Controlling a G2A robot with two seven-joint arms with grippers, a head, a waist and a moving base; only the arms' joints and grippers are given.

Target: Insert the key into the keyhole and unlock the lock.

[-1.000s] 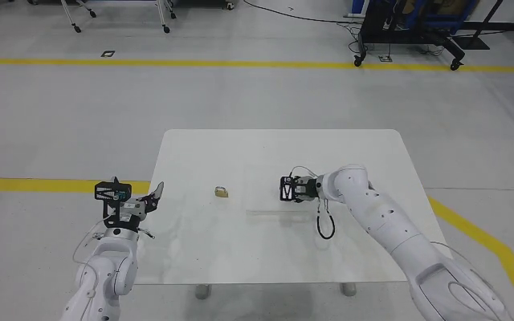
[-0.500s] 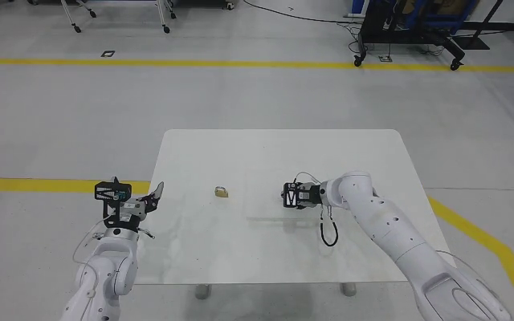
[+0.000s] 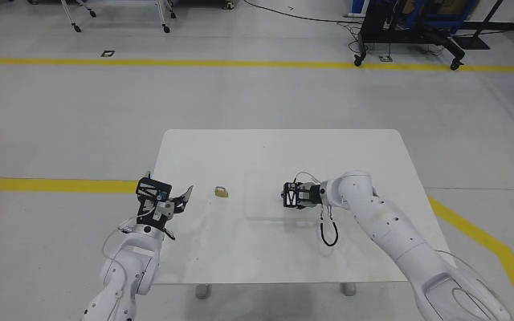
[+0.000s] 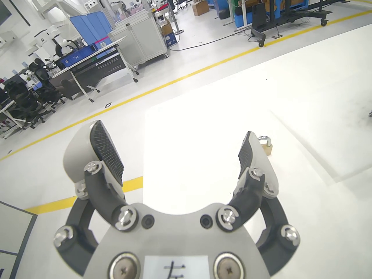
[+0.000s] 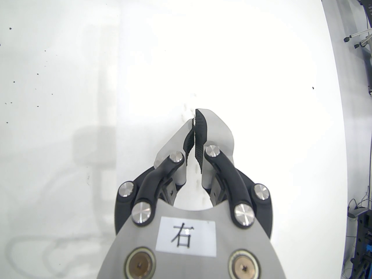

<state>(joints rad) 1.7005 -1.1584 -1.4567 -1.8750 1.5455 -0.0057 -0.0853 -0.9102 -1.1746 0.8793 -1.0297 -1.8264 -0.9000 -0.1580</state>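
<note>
The brass padlock (image 3: 221, 192) lies left of centre in the top view, on the white table (image 3: 265, 152). The left claw (image 4: 174, 134) gapes wide at the table's left edge, near the padlock. The right claw (image 3: 283, 195), right of centre, has its pads pressed together. I cannot tell whether a key is between them.

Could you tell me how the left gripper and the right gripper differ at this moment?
The left gripper is open wide; the right gripper is shut tight. The left gripper sits at the left edge of the table, while the right gripper is over the table's middle. The left gripper is nearer the padlock than the right gripper. Only the right gripper points toward the padlock, and neither touches it.
</note>
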